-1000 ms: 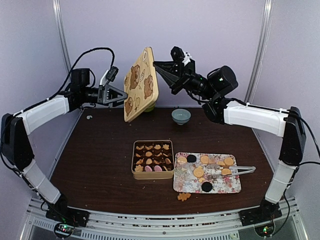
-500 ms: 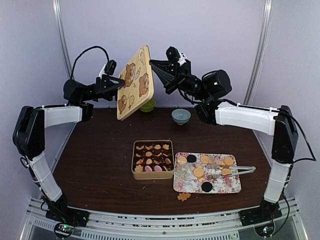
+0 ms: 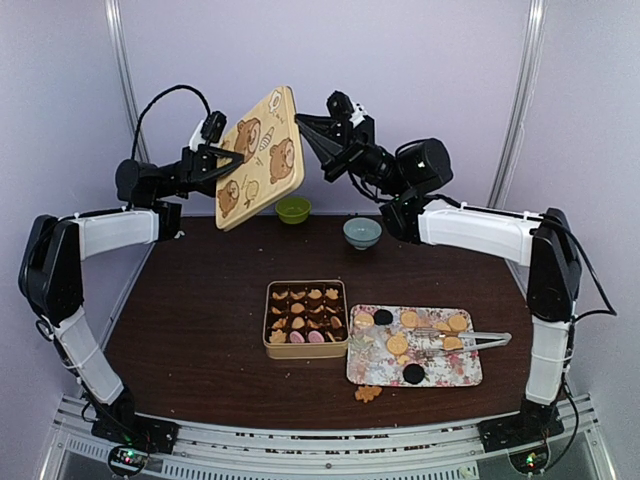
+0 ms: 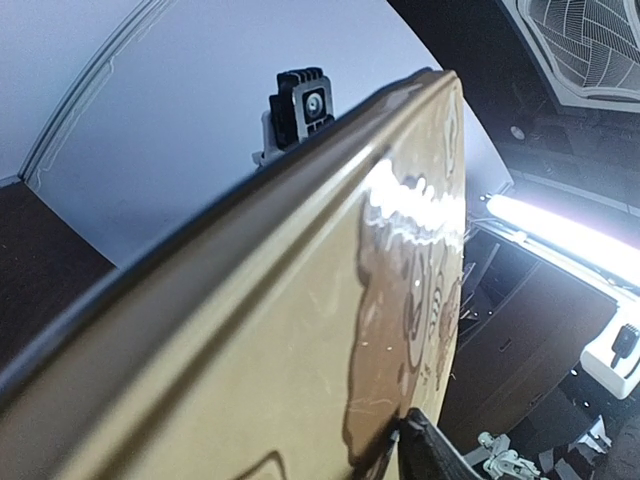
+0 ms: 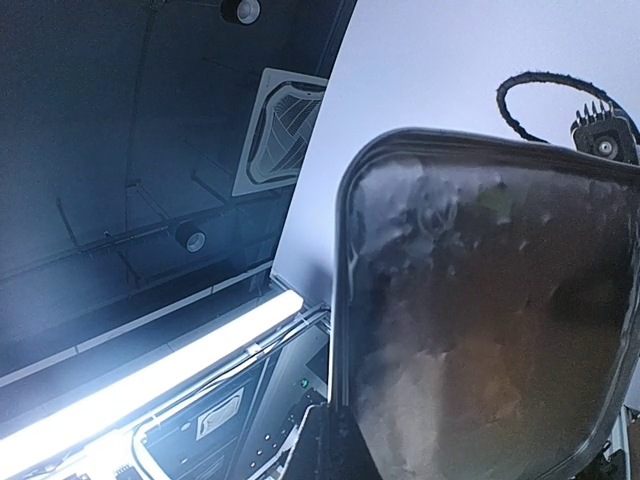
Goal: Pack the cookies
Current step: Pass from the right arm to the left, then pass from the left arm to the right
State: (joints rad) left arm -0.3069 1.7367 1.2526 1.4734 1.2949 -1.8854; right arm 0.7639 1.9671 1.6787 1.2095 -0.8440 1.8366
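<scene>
Lid (image 3: 258,160) aloft at 11 o'clock: right end effector (image 3: 302,123) clamped on its rim, left end effector (image 3: 221,161) grip unclear. Early release could drop it onto the cookies (image 3: 305,310).

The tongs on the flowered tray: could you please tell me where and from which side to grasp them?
Take the tongs near their right end, which sticks out past the tray, coming straight down from above: they lie flat, and there a grip probably clears the cookies.
</scene>
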